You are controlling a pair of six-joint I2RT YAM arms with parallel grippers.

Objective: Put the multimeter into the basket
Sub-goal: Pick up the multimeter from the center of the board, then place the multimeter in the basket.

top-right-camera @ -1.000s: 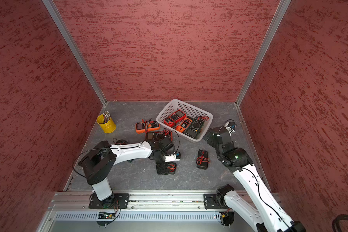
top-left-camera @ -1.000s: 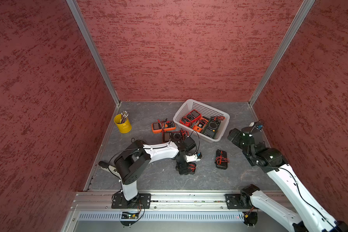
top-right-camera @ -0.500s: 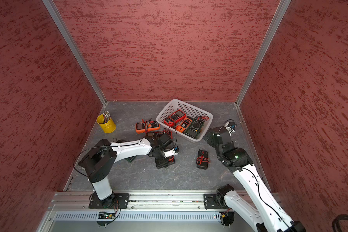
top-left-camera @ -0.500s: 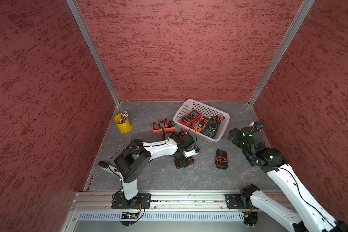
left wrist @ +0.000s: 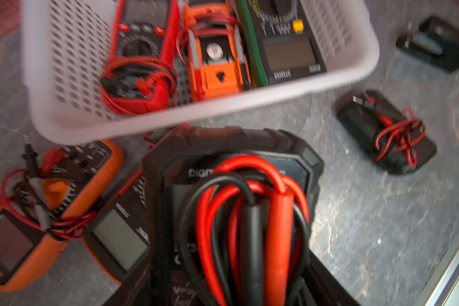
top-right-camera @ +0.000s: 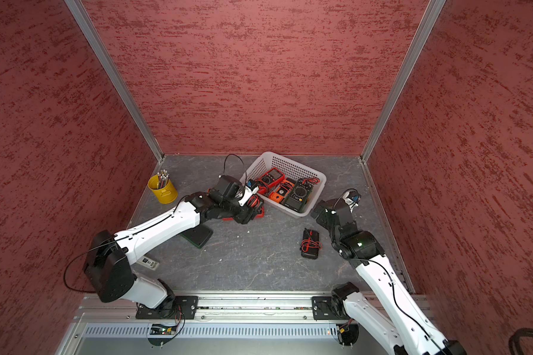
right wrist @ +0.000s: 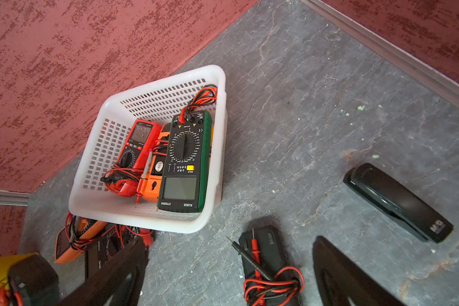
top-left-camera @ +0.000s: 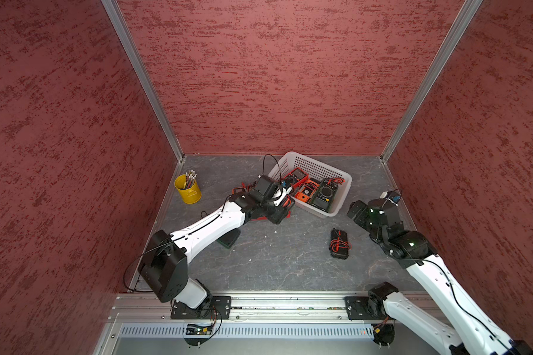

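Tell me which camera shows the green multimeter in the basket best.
The right wrist view: the green multimeter lies sharp and whole in the basket, dial and screen clear. The left wrist view blurs and crops it; both top views show it small.

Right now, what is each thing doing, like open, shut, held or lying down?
left gripper, shut on the black multimeter
right gripper, open and empty
black multimeter, held just outside the basket
basket, upright, three multimeters inside
lone multimeter, lying on the table, untouched
orange multimeter, lying on the table by the basket
yellow cup, upright, pencils inside
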